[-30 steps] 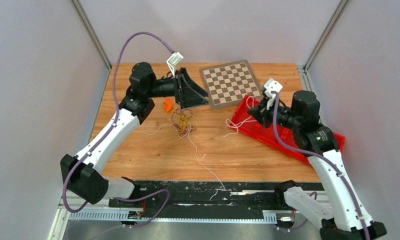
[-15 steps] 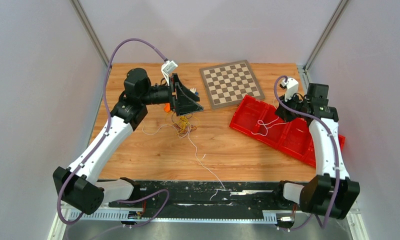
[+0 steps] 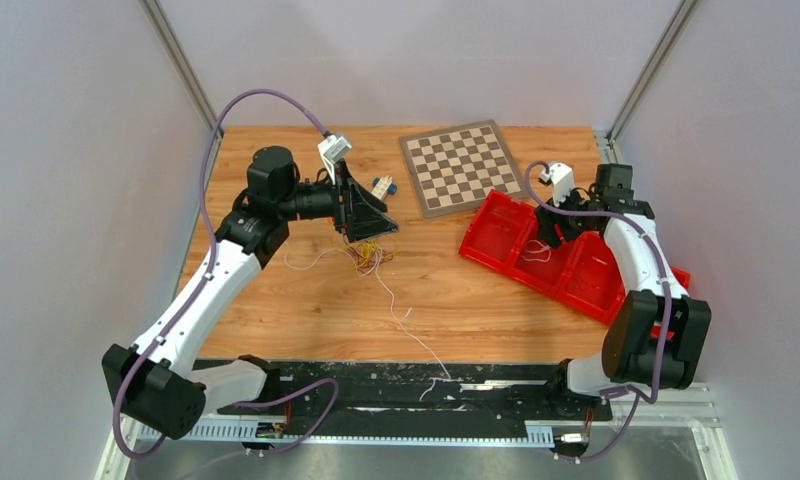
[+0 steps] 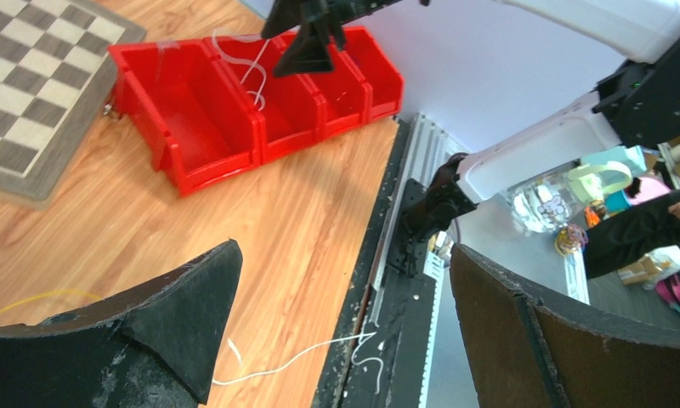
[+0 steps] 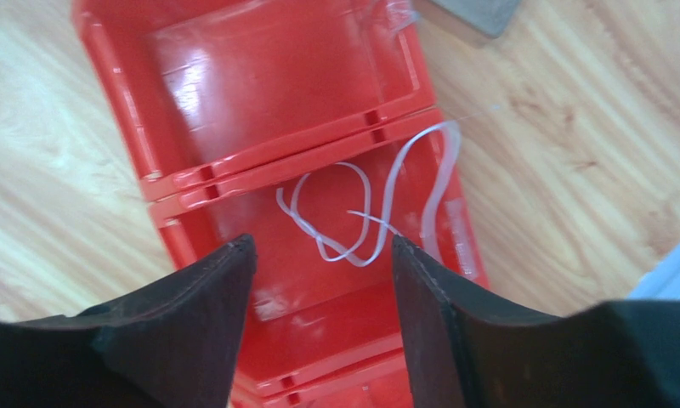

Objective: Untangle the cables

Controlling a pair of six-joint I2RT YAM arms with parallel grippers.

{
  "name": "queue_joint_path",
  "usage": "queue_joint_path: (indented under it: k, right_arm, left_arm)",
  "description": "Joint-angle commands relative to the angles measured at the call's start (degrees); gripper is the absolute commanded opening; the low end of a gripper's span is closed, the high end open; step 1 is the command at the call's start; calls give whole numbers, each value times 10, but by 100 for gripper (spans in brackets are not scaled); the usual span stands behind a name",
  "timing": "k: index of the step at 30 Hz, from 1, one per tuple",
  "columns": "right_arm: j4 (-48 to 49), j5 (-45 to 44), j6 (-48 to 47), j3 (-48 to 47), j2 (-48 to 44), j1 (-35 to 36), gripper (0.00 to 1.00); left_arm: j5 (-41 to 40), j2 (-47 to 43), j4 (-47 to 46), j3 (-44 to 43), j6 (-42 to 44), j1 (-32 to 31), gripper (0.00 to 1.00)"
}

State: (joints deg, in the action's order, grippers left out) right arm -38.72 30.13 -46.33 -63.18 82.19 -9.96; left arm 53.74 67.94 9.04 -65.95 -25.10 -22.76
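A tangle of thin yellow, orange, red and white cables [image 3: 366, 252] lies on the wooden table, left of middle. One long white strand [image 3: 413, 335] trails from it to the near edge and shows in the left wrist view as the white strand [image 4: 294, 361]. My left gripper [image 3: 371, 225] [image 4: 345, 255] hangs open high above the tangle, holding nothing. A separate white cable [image 5: 362, 212] [image 3: 534, 250] lies coiled in the second compartment of the red tray [image 3: 496, 225]. My right gripper [image 5: 324, 246] [image 3: 548, 232] stands open right above it, with nothing between its fingers.
A chessboard [image 3: 463, 165] lies at the back, touching the red tray's far corner [image 4: 116, 64]. A small white and blue object [image 3: 381, 187] sits beside the left gripper. The black rail [image 3: 396, 385] runs along the table's near edge.
The right arm swung back over the red tray and its gripper opened, leaving the white cable in the compartment. The left gripper moved slightly nearer, over the tangle.
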Motion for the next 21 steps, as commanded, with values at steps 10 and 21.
queue_joint_path:
  k: [10,21]
  right_arm:
    - [-71,89,152,-57,-76,239,88]
    - [123,-49,291,-189,201,493,95]
  left_arm:
    - [4,-84,125,118,85,161,100]
    - [-17,-95,76,221,5,278,99]
